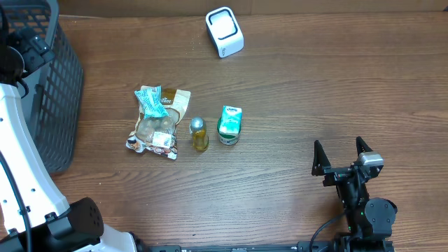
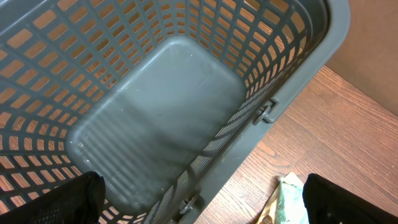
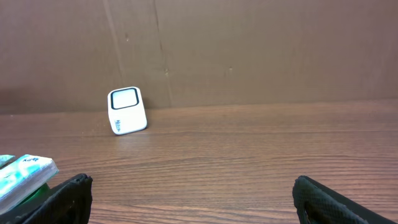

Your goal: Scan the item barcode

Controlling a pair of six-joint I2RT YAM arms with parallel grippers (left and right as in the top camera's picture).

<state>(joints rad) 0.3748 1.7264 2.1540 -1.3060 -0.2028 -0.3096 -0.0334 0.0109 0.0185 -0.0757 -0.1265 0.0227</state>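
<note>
Spreading beneath both arms, the wooden table (image 1: 294, 91) carries everything. The gray basket (image 2: 186, 112) lies right below the left fingers (image 2: 348, 199), which stand wide apart. The right fingers (image 1: 319, 159) are spread too, holding nothing; snack bag (image 1: 157, 122), white scanner (image 1: 225, 31), green carton (image 1: 229, 126) and small bottle (image 1: 199, 134) all sit well apart, ahead-left of them.

Surface: brown wood-grain table (image 1: 315, 91), a brown board wall along its far edge.
Left edge: grey lattice basket (image 1: 56, 91), standing upright, open at the top.
Far centre: white scanner (image 1: 225, 32), alone, well apart from the rest.
Middle, left to right: snack bag (image 1: 159, 127) lying flat, a teal packet (image 1: 151, 102) across its upper left corner; small bottle (image 1: 199, 134) of yellow liquid with a silver cap just beside it; green-and-white pack (image 1: 229, 125) near the bottle, not touching it.
</note>
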